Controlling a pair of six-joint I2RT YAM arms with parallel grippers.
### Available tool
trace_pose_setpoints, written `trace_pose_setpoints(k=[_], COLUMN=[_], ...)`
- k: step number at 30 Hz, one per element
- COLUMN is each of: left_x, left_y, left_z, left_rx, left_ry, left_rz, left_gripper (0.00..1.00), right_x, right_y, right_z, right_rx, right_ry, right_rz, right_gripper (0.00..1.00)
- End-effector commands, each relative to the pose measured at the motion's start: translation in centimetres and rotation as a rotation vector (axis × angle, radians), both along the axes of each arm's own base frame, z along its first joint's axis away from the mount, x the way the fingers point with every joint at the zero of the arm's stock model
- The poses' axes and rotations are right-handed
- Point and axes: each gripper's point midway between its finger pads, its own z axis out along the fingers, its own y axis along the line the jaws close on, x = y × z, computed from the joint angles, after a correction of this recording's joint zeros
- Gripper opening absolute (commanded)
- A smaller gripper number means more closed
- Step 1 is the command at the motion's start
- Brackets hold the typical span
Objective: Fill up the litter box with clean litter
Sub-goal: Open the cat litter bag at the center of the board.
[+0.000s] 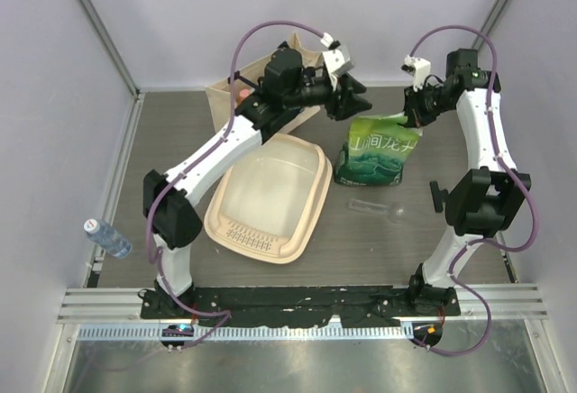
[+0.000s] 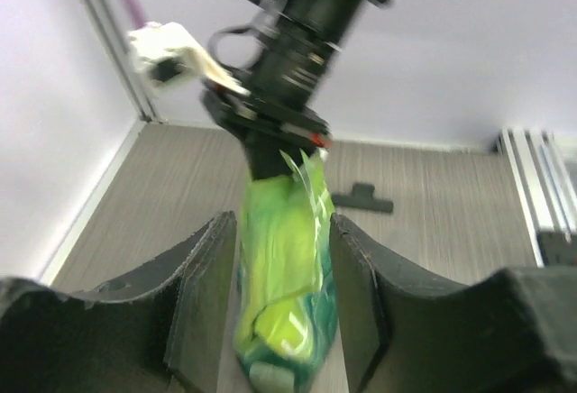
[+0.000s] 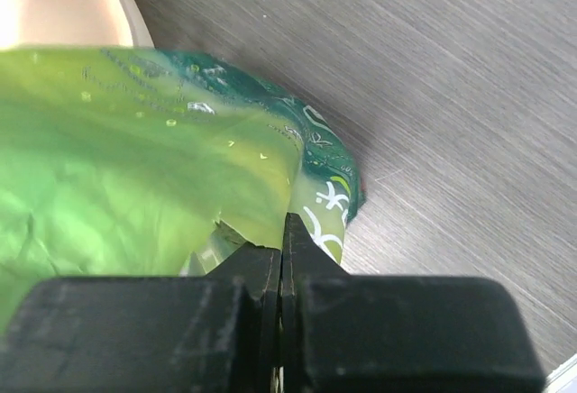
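Right jaws pinch shut the top of the green bag (image 1: 377, 154), left jaws half-open near it, litter box (image 1: 270, 204) just to its left

1. The overhead view is bright and evenly lit from above. Shadows on the counter (image 1: 379, 249) are faint and soft-edged.
2. There, the litter box (image 1: 270, 196) shows a pale sheen across its floor that washes out detail.
3. In the left wrist view the right arm (image 2: 288, 41) is smeared with blur. The green bag (image 2: 284, 276) is soft, and the left tool (image 2: 283, 240) is dark and out of focus.
4. In the right wrist view light glows through the bag's film, and the box corner at top left is overexposed.
5. There, the counter's grain is sharp, while the right tool (image 3: 283, 249) is a nearly black, detail-less mass.
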Motion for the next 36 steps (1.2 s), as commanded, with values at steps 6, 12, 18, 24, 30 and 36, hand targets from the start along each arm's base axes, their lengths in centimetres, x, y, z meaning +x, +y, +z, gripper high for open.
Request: trace_pose_setpoints(k=[6, 12, 18, 24, 30, 36], left_x=[-10.7, -9.7, -6.0, -3.5, -3.8, -4.2], left_y=[0.0, -2.7, -4.4, -5.2, -5.4, -4.2], left_z=[-3.1, -4.3, -4.5, -4.4, -4.0, -4.2], left_rx=[0.343, 0.341, 0.251, 0.213, 0.197, 0.205], left_ry=[-0.574, -0.533, -0.422, -0.443, -0.439, -0.424], left_rz=[-0.335, -0.285, -0.053, 0.096, 0.086, 0.105], left_gripper=[0.56, 0.56, 0.64, 0.66, 0.66, 0.66], right_x=[1.0, 1.2, 2.7, 2.7, 2.1, 3.2], right_y=[1.5, 0.4, -1.9, -3.0, -6.1, -9.7], right_z=[10.1, 6.5, 5.5, 4.5, 1.1, 1.0], right_rx=[0.076, 0.004, -0.049, -0.076, -0.153, -0.233], right_ry=[-0.255, -0.201, -0.195, -0.12, 0.019, 0.051], right_rz=[0.064, 0.078, -0.028, -0.079, -0.176, -0.306], right_gripper=[0.01, 0.01, 0.06, 0.56, 0.63, 0.61])
